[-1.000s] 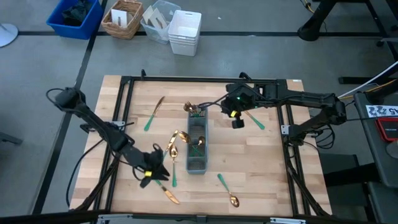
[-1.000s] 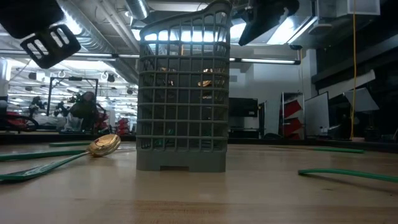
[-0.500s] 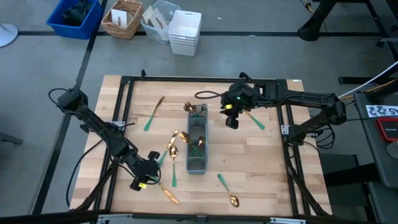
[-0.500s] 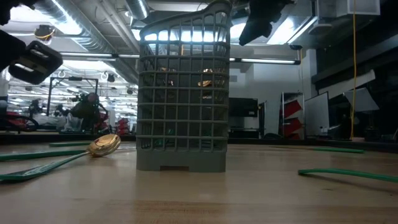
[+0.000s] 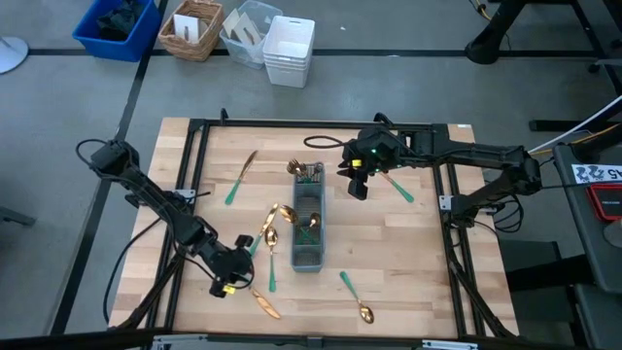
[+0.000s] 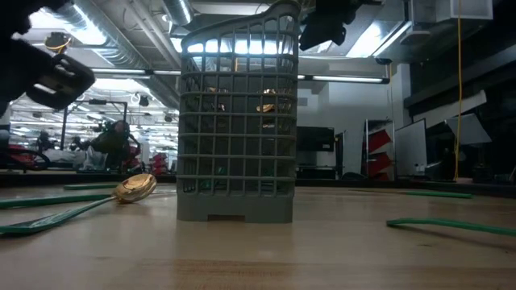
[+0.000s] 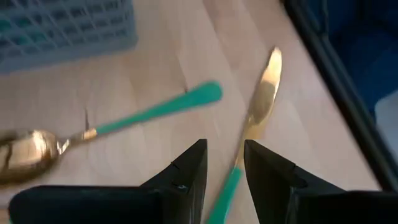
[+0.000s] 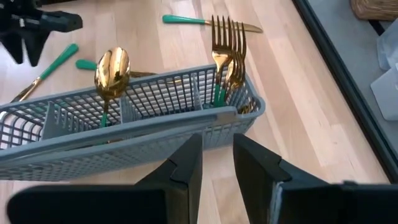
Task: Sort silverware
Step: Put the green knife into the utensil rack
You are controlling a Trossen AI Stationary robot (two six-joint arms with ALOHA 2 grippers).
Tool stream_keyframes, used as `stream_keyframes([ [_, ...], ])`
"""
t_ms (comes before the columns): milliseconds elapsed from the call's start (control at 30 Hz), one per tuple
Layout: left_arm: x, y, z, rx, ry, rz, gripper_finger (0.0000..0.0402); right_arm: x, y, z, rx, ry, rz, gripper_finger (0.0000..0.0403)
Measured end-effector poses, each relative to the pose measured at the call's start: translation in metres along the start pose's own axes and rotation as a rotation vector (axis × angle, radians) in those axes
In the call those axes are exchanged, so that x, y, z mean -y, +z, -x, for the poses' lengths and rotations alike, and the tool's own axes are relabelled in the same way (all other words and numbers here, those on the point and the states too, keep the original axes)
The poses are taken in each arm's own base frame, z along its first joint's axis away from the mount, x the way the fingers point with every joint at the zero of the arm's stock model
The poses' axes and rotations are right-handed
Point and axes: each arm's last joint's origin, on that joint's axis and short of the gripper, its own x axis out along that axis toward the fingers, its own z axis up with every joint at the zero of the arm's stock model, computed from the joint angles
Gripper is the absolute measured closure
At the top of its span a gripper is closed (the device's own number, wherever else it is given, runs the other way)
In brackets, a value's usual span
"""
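The grey caddy (image 5: 307, 255) stands mid-table, with forks (image 8: 225, 46) upright in its far compartment and a spoon (image 8: 112, 71) in another. More silverware with gold heads and green handles lies loose on the wood. My left gripper (image 5: 225, 283) hovers open, with a narrow gap, above a knife (image 7: 263, 93) near the table's front left. The knife's handle shows below, between the fingers. A spoon (image 7: 149, 112) lies beside it. My right gripper (image 5: 356, 187) hangs open, also with a narrow gap, high over the caddy's (image 8: 124, 134) far right side, holding nothing.
A knife (image 5: 240, 177) lies left of the caddy's far end, and one spoon lies by its left side. Another spoon (image 5: 358, 300) lies at the front right, and one piece (image 5: 398, 189) under my right arm. A black frame (image 5: 199, 131) edges the table.
My left gripper has sunk and drifted a little toward the table's near left, rolling about its own axis and tipping downward. My right gripper has stayed in place but rolled, its fingers swinging toward the caddy. No silverware has moved.
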Motion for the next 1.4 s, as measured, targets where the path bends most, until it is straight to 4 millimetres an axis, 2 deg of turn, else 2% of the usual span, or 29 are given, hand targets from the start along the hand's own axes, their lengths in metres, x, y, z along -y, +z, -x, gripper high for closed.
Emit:
stream_keyframes([
  [300, 0.014, -0.011, -0.018, -0.047, -0.020, -0.119, 0.0304, 0.000, 0.000, 0.000, -0.001, 0.000, 0.000, 0.0310],
  [533, 0.021, -0.010, -0.038, -0.105, -0.001, -0.234, 0.0304, 0.000, 0.000, 0.000, -0.001, 0.000, 0.001, 0.0310],
  [700, 0.024, -0.009, -0.047, -0.129, 0.005, -0.255, 0.0304, 0.000, 0.000, 0.000, -0.001, 0.000, 0.001, 0.0310],
  [1133, 0.020, -0.019, -0.050, -0.236, 0.046, -0.217, 0.0304, 0.000, 0.000, 0.000, -0.002, 0.000, 0.002, 0.0310],
  [1233, 0.019, -0.020, -0.050, -0.241, 0.051, -0.193, 0.0317, 0.000, 0.000, 0.000, -0.002, 0.000, 0.002, 0.0310],
  [1400, 0.018, -0.021, -0.050, -0.248, 0.062, -0.123, 0.0365, 0.000, 0.000, 0.000, -0.002, 0.000, 0.002, 0.0310],
])
